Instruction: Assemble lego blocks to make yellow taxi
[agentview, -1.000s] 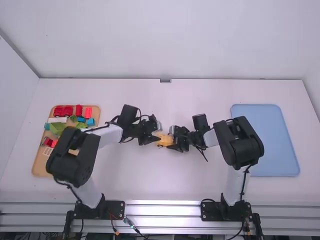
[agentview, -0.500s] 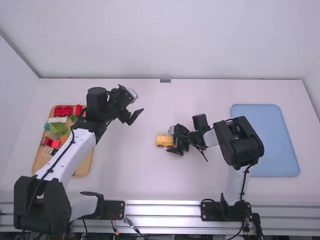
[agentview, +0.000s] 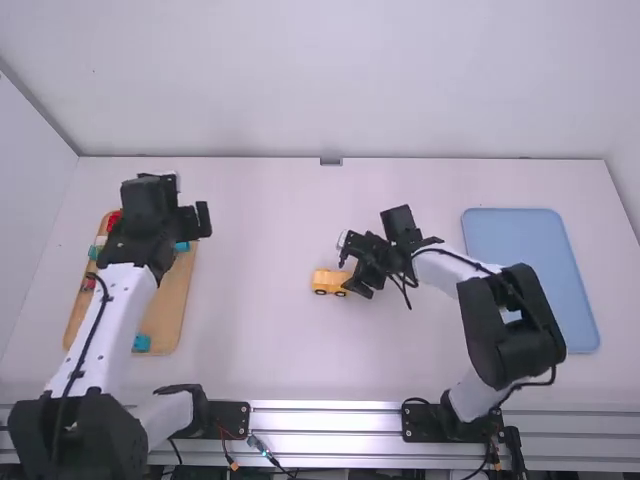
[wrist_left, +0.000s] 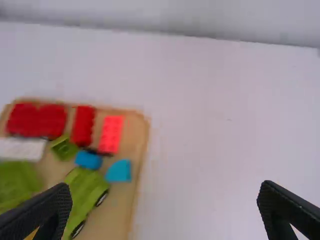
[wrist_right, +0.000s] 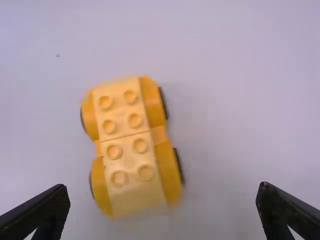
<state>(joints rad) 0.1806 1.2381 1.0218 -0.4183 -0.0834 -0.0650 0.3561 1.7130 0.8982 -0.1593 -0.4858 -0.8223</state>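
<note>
Left arm (agentview: 115, 320) stretched over the tray (agentview: 178, 300), right arm (agentview: 455, 270) bent beside the yellow car (agentview: 326, 281), both with fingers (agentview: 203, 220) spread.

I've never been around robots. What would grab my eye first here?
The little yellow toy car stands out most, sitting near the middle of the white table, close to the right arm's open gripper. Next come the bright red, green and blue toy blocks on the tan tray at the left, near the left arm's open gripper. A blue tray lies far right.
</note>
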